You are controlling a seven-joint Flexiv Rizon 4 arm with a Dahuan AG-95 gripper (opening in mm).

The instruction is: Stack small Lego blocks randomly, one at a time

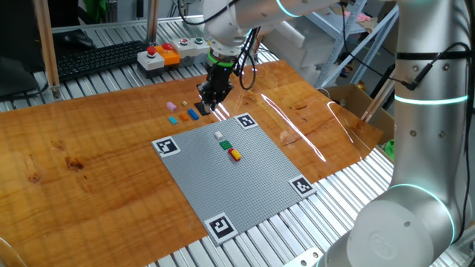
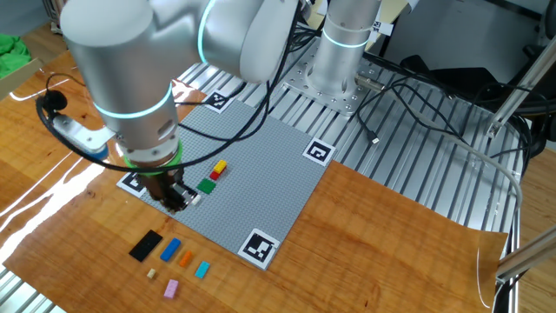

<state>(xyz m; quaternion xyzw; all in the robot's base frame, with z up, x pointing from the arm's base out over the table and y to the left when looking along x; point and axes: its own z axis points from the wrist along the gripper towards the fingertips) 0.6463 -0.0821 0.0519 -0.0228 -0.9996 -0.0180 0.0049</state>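
Loose bricks (image 2: 169, 252) lie just beside the gripper (image 2: 178, 198) (open or shut, I cannot tell); descending off-centre could scatter them away from the baseplate (image 2: 261, 174).

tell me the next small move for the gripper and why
Probably lower the gripper a little onto the loose blocks. It sits just above the far end of the row on the wood, near the black block and blue block, and whether it holds anything can't be told. Yellow, red, green blocks already sit on the baseplate.
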